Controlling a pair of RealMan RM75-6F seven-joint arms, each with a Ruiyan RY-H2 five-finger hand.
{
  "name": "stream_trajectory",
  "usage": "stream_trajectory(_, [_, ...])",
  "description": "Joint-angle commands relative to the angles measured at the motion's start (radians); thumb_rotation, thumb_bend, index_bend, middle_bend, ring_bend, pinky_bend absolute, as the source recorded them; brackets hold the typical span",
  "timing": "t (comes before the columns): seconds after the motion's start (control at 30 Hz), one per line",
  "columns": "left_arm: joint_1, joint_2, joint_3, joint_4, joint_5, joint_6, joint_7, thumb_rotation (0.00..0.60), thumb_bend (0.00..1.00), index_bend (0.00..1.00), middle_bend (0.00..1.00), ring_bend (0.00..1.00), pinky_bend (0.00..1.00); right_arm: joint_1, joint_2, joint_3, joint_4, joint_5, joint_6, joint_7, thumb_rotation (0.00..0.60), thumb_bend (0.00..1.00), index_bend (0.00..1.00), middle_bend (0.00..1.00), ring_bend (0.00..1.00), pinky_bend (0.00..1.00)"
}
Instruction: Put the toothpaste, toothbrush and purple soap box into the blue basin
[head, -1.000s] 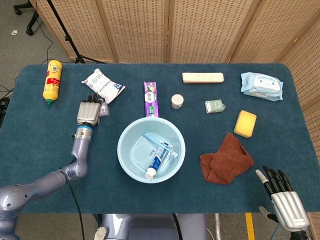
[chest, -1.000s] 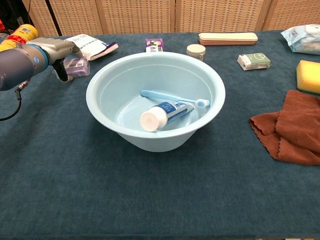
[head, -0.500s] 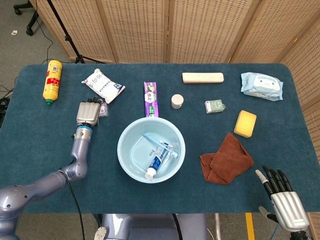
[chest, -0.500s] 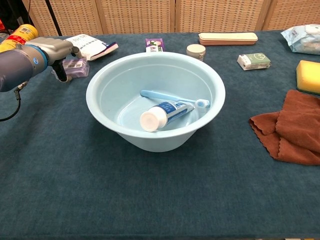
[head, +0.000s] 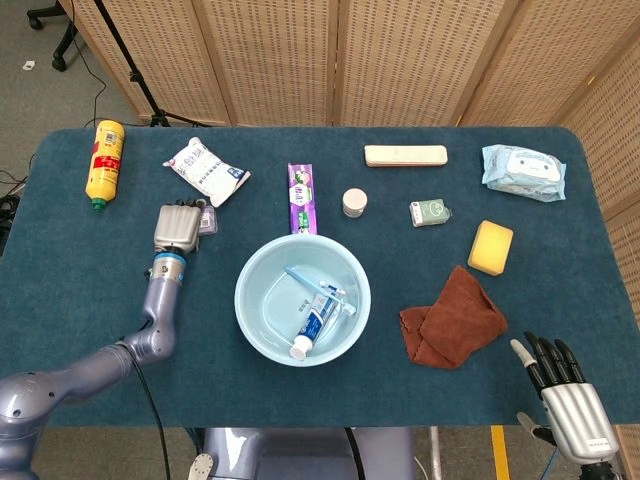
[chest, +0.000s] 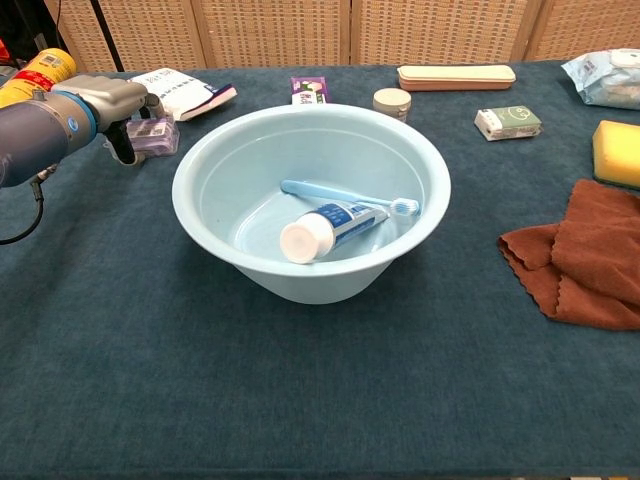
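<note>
Table (head: 90, 300), covered in dark blue cloth, fills both views. Blue basin (head: 255, 320) stands near the middle of it, slightly left of centre; the toothpaste (head: 312, 330) and toothbrush (head: 318, 283) already lie inside, the tube's cap toward the near rim. Two of the three items are therefore judged delivered.

Left arm (head: 150, 325) reaches from the near-left corner toward the far side, ending in the left hand (head: 177, 226), which sits left of the basin. Purple soap box (chest: 152, 133) lies directly at the fingertips, on their far-right side, partly covered by them — the chest view shows the translucent box just under and beyond the hand. The fingers lie curled down over the box, but whether they already pinch it or merely rest against it cannot be told from either view. The box's long axis is too hidden to read.

Right hand (head: 565, 395) hangs at the near-right edge, fingers straight, slightly spread and empty; it is well apart from the box, so the left hand is plainly the nearer one.

The coming move turns on this: the box must travel right and nearward from the hand's position to clear the basin's left rim.
</note>
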Motion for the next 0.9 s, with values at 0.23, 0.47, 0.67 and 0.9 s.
stream_trajectory(0.23, [0.006, 0.008, -0.01, -0.023, 0.02, 0.021, -0.011, 0.6, 0.43, 0.65, 0.31, 0.31, 0.42, -0.001, 0.002, -0.001, -0.004, -0.004, 0.005, 0.002, 0.6, 0.13, 0.0, 0.0, 0.0, 0.0])
stream_trajectory(0.47, [0.012, 0.031, -0.019, -0.07, 0.03, 0.041, -0.011, 0.6, 0.43, 0.65, 0.31, 0.32, 0.43, -0.002, 0.004, -0.003, -0.006, -0.009, 0.008, 0.002, 0.6, 0.13, 0.0, 0.0, 0.0, 0.0])
stream_trajectory(0.67, [0.015, 0.06, -0.026, -0.129, 0.025, 0.064, 0.006, 0.6, 0.43, 0.65, 0.31, 0.32, 0.43, -0.002, 0.007, -0.004, -0.009, -0.013, 0.01, 0.006, 0.6, 0.13, 0.0, 0.0, 0.0, 0.0])
stream_trajectory(0.9, [0.022, 0.113, -0.032, -0.23, 0.027, 0.109, 0.025, 0.6, 0.43, 0.65, 0.31, 0.32, 0.43, -0.004, 0.012, -0.007, -0.013, -0.022, 0.019, 0.013, 0.6, 0.13, 0.0, 0.0, 0.0, 0.0])
